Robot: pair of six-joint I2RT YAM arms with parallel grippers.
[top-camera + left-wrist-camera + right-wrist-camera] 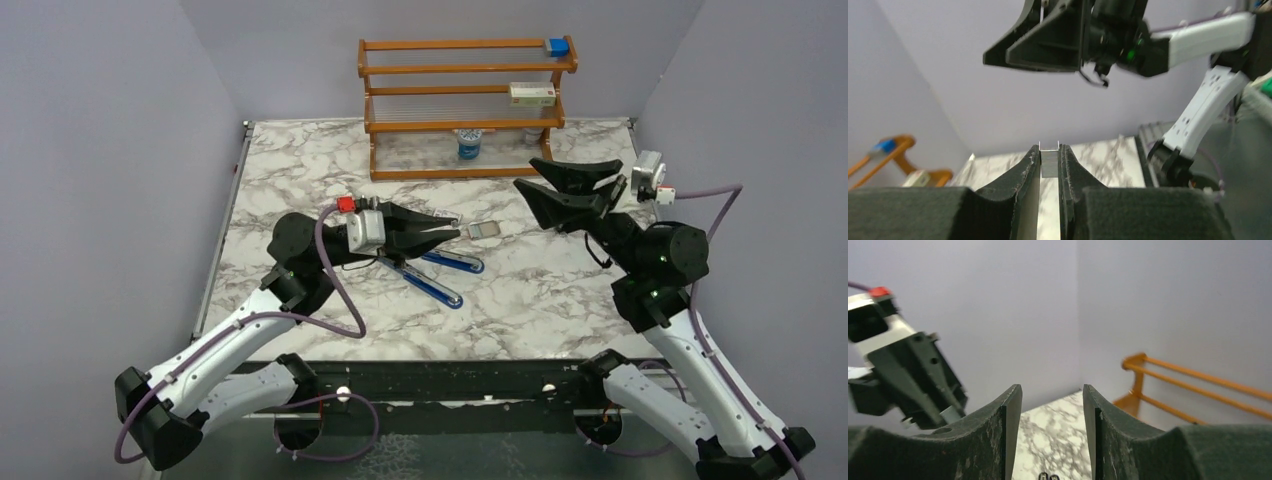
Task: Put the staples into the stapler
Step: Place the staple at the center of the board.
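Note:
The stapler [435, 287] lies swung open on the marble table, its two blue arms spread just below my left gripper [450, 226]. In the left wrist view, that gripper [1049, 155] is shut on the staples [1049, 162], a short silver strip pinched between its fingertips, legs pointing up. My right gripper [525, 173] hovers to the right, above the table and turned toward the left one. In its own view the right gripper [1052, 395] is open, with only marble showing between the fingers. The staples [950, 415] also show at the left gripper's tip there.
A wooden rack [465, 125] stands at the back, holding a blue block [557, 46], a white box [532, 94] and a small blue cylinder [469, 145]. A small grey flat piece [483, 230] lies right of the left gripper. Grey walls enclose the table.

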